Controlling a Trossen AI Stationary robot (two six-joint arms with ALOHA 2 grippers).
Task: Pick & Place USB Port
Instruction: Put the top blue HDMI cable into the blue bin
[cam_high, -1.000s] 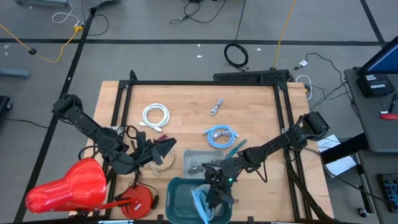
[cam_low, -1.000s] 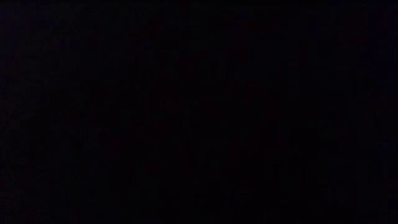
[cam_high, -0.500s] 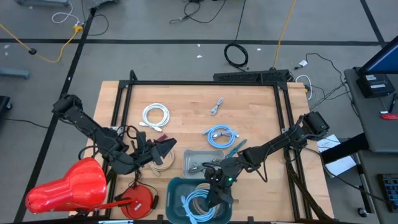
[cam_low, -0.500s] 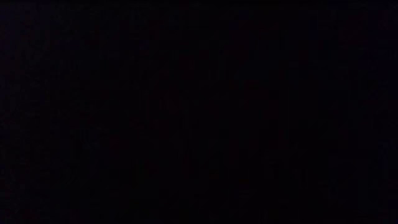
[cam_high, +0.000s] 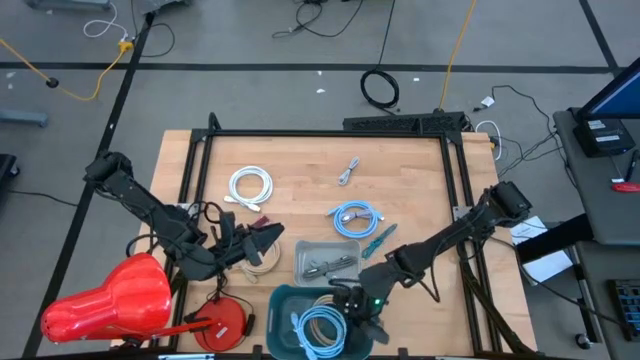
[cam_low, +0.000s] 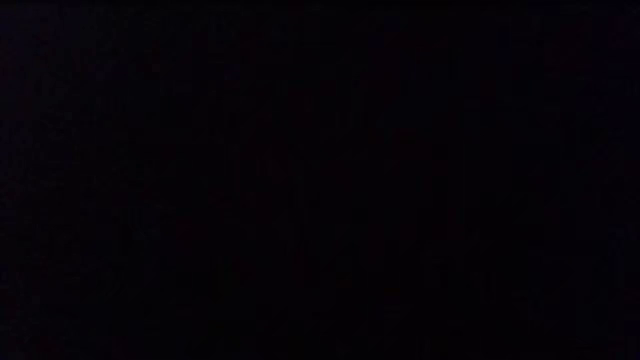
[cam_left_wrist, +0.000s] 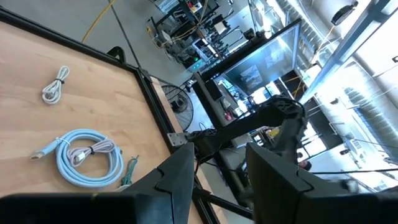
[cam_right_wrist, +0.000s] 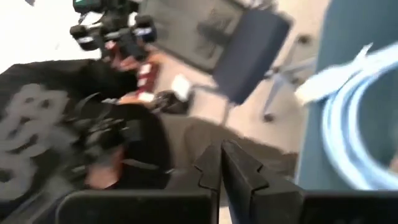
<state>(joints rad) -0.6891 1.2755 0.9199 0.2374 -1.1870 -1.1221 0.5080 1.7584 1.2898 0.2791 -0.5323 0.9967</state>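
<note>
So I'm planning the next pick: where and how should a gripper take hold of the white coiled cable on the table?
Take the white coiled cable by one side of its loop, coming straight down from above. It lies flat on the bare wood as an open ring, apart from the other cables, so one finger could likely drop inside the ring and one outside. The plug end toward the left arm looks looser.

We see a coiled cable (cam_high: 320, 328) lying in the bin (cam_high: 282, 305) at the table's (cam_high: 400, 170) near edge. Just behind the bin sits a tray (cam_high: 304, 254); behind and right of it, another coil (cam_high: 353, 217). A third coil (cam_high: 250, 186) lies farther left, a small bundled cable (cam_high: 348, 170) behind both.
</note>
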